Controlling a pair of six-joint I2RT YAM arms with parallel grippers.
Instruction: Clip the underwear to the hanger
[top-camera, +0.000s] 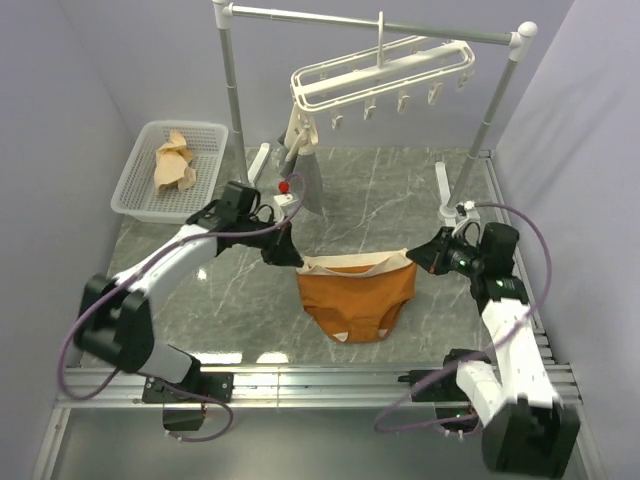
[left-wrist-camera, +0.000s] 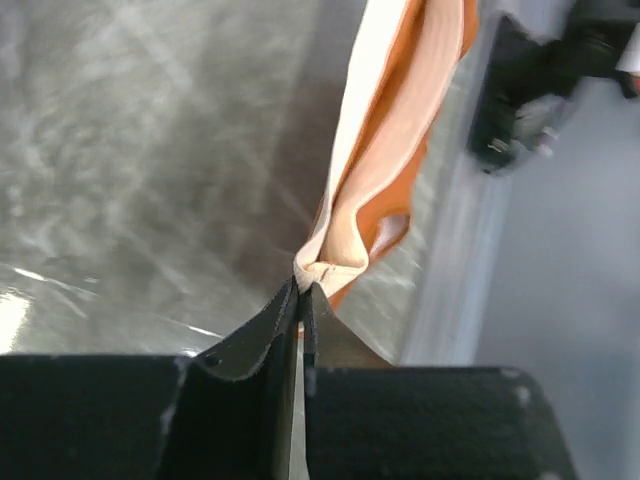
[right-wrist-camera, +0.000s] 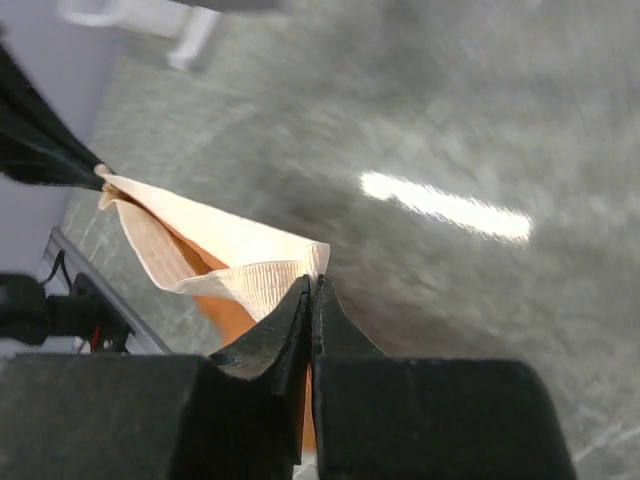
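The left arm (top-camera: 160, 275) and the right arm (top-camera: 510, 325) reach inward from the near edge of the table (top-camera: 400, 195). At the far side stands a metal rail (top-camera: 370, 22). The hanger (top-camera: 385, 72) hangs from it by its hook, tilted, with its clips dangling. A basket (top-camera: 135, 190) at the far left holds a tan cloth (top-camera: 175, 162).

The underwear (top-camera: 360, 295) is stretched between the two grippers over the middle of the table, well apart from the hanger.
- Left gripper (top-camera: 290, 254): jaws pressed together on the left corner of the waistband.
- Right gripper (top-camera: 420, 255): jaws pinching the right corner.

A grey-and-beige garment (top-camera: 305, 170) hangs below the hanger's left end.
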